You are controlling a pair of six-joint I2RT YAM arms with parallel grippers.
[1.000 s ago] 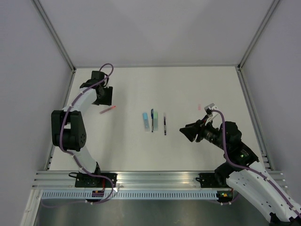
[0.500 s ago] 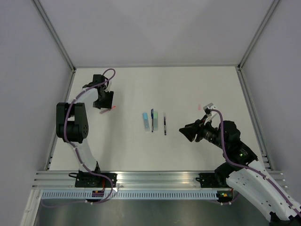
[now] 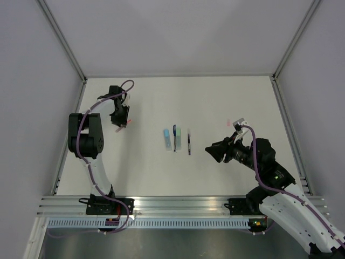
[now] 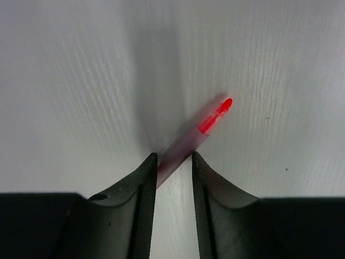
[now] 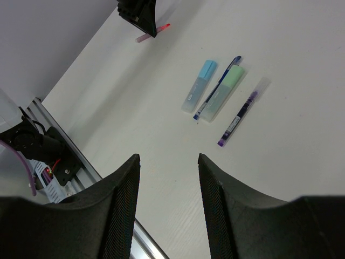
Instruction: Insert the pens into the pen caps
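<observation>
- Left gripper (image 4: 173,156) astride red pen (image 4: 186,144), far left; pinched or not, cannot tell.
- Right gripper (image 5: 168,157) open, empty, hanging right of purple pen (image 5: 237,117).

White tabletop (image 3: 215,102) between plain grey walls (image 3: 178,32), aluminium frame posts (image 3: 65,46), slotted rail (image 3: 178,204) at near edge.

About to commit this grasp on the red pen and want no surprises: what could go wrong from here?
1. The red pen lies slanted in the left end effector, so squeezing may twist it or squirt it out.
2. Its bare tip lies low over the table; dragging rather than lifting could smear ink.
</observation>
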